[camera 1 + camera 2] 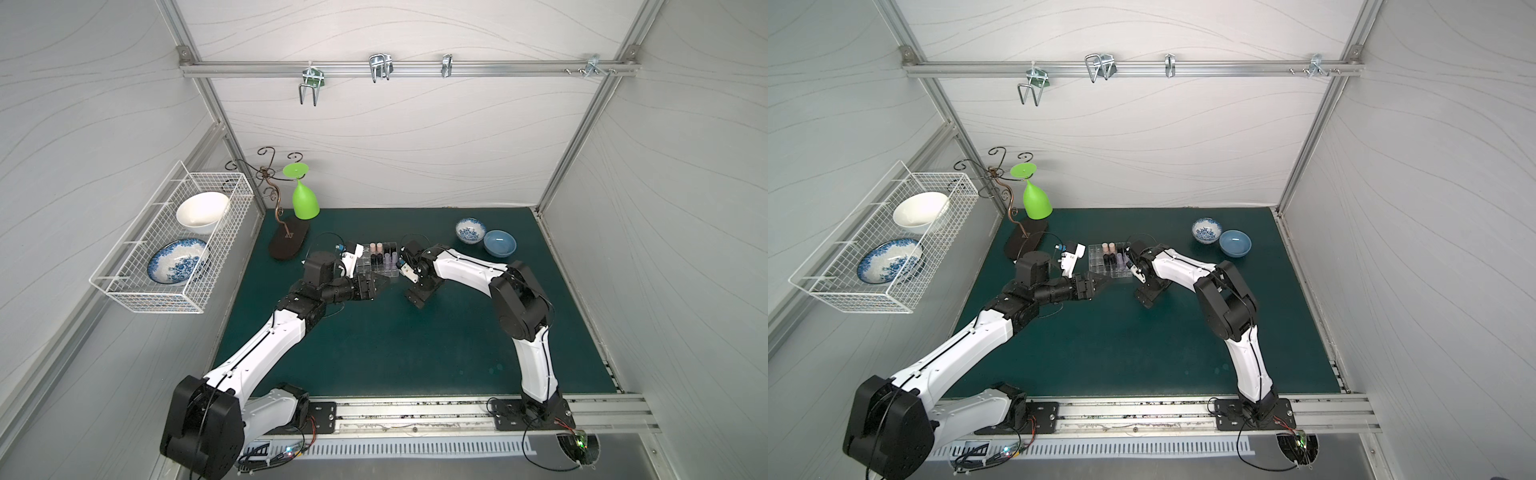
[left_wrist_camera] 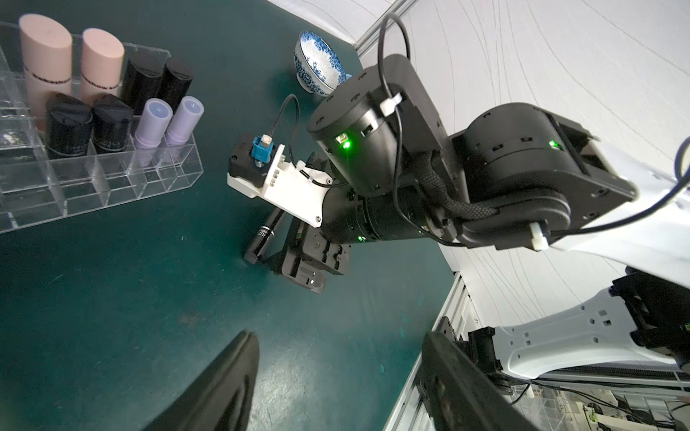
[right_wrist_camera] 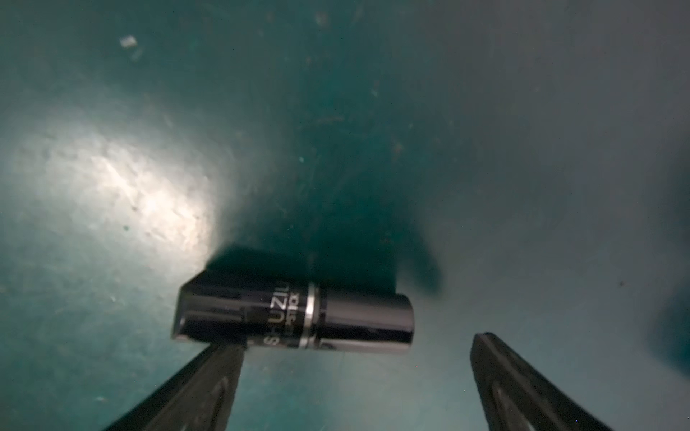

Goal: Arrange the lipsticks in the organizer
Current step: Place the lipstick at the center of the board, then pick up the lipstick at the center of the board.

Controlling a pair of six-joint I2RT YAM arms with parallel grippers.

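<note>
The clear organizer stands mid-table and holds two pink lipsticks, several black ones and two lilac ones, all upright in its cells. One black lipstick lies flat on the green mat to the organizer's right. My right gripper points down over it, open, the tube lying crosswise just beyond the fingertips with one finger at its edge. My left gripper hovers open and empty at the organizer's near side.
A blue-and-white bowl and a plain blue bowl sit at the back right. An upturned green glass hangs on a scrolled metal stand at the back left. A white wire basket with two bowls hangs on the left wall.
</note>
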